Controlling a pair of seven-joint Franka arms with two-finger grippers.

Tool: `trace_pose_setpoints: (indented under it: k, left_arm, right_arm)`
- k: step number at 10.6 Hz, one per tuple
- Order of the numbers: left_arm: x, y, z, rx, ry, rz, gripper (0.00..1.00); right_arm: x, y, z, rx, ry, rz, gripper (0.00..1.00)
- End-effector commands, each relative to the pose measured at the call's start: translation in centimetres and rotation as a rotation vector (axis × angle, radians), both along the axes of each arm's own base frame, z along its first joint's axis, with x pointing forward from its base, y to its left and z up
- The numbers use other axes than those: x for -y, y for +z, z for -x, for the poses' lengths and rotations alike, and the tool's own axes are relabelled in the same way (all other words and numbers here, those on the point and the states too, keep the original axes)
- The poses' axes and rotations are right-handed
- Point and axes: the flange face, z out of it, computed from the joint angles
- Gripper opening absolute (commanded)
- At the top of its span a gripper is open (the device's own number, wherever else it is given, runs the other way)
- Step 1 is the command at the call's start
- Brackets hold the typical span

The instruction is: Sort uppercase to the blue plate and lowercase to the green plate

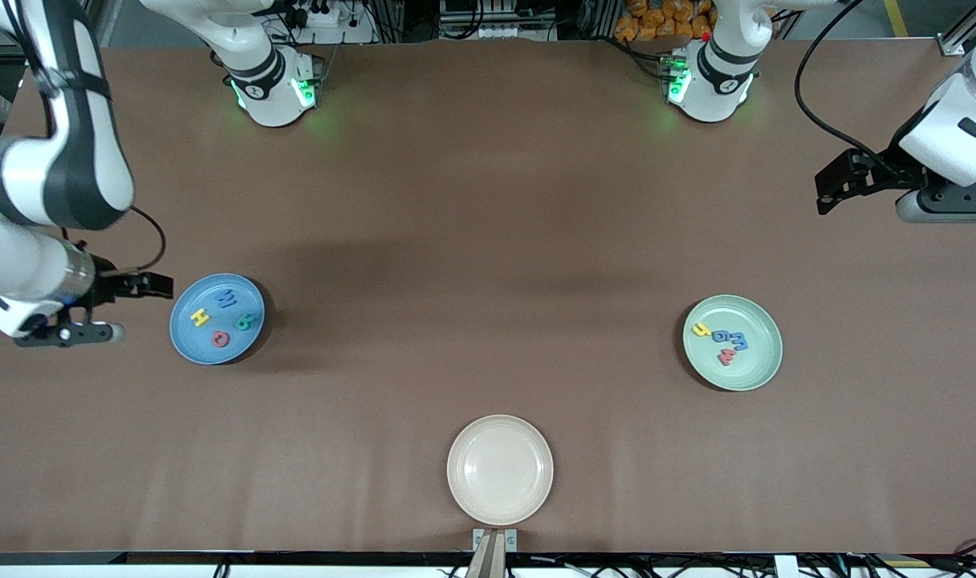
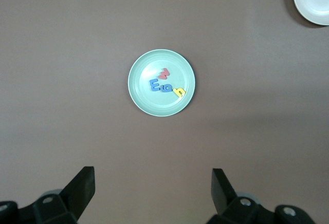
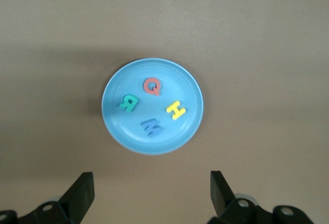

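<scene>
With all four capitals lying in the blue plate [image 1: 181,337] and the four small letters in the green plate [image 1: 757,369], I held my right claw [image 1: 139,308] and left claw [image 1: 827,193] apart, empty, judging only a clear retreat remained.

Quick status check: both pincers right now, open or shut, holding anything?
Left pincer: open, holding nothing, up over the table's left-arm end.
Right pincer: open, holding nothing, beside the blue plate.
</scene>
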Motion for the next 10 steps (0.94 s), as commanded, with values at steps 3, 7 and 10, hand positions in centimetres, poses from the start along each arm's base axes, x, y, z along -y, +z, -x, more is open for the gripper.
trace_pose_setpoints:
  k: [3, 7, 10]
  left_arm:
    - [-0.3, 0.7, 0.4, 0.012, -0.014, 0.052, 1.0]
    - [-0.3, 0.5, 0.1, 0.012, -0.001, 0.037, 1.0]
    - [-0.3, 0.3, 0.0, 0.008, 0.0, 0.038, 1.0]
  right_arm:
    - [-0.3, 11.0, 1.5, 0.053, -0.043, -0.01, 1.0]
    - [-1.4, 16.1, 4.0, 0.12, -0.104, -0.008, 1.0]
    - [-0.8, 16.2, 3.9, 0.129, -0.102, -0.007, 1.0]
